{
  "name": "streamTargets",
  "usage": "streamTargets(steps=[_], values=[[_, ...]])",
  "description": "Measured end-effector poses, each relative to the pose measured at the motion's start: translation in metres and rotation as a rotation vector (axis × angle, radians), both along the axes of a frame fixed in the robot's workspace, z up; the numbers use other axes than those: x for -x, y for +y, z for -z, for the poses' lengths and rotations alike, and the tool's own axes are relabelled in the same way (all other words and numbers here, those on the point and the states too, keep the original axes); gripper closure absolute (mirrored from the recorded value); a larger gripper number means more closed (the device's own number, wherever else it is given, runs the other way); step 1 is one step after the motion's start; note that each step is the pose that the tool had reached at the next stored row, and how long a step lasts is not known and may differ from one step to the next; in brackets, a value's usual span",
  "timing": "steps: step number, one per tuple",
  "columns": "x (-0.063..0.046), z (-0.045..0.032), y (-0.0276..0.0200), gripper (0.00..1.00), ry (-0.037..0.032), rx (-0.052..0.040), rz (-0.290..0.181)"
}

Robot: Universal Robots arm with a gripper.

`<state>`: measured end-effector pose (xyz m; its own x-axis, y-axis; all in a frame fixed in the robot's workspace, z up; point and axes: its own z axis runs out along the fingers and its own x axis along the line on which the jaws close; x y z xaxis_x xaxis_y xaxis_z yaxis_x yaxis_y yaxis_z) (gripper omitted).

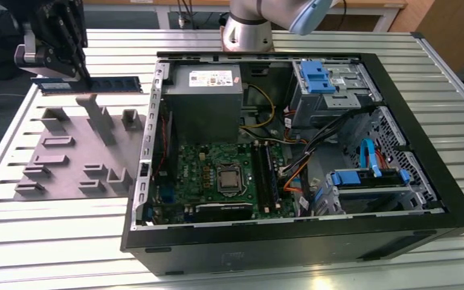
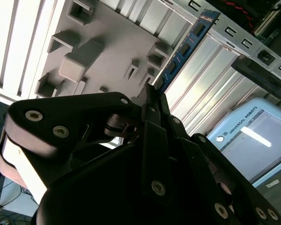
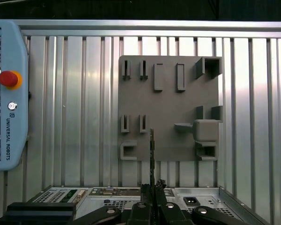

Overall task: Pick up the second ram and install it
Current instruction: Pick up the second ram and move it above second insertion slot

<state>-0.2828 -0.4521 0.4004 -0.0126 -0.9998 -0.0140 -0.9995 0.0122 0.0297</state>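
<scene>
High at the exterior view's left, the gripper (image 1: 58,77) is clamped on the second ram (image 1: 95,85). It holds the blue stick level, clear of the grey fixture (image 1: 79,151) beneath it. The grip sits near the middle, so about half of the stick juts toward the open computer case (image 1: 425,181). The motherboard (image 1: 215,175) lies low in the case's left half, below the power supply (image 1: 203,90).

In the second wrist view the gripper (image 2: 152,91) has its fingers pinched flat against the second ram (image 2: 182,49). The stick reaches out past the fixture (image 2: 103,51) toward the case edge. A flat-sided pinch probably keeps it from twisting.

In the first wrist view the second ram (image 3: 151,150) shows edge-on, a thin line rising from the gripper (image 3: 152,187) across the fixture (image 3: 168,108). The fixture's pegs and slots likely stand parts ready for gripping.

Everything rests on a slatted metal table (image 3: 75,117), a teach pendant (image 3: 7,93) lying on it.
</scene>
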Motion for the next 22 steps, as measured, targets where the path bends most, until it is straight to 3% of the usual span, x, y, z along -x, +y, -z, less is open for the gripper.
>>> streamTargets(steps=[22], values=[[-0.033, 0.0000, 0.0000, 0.86, 0.0000, 0.0000, 0.000]])
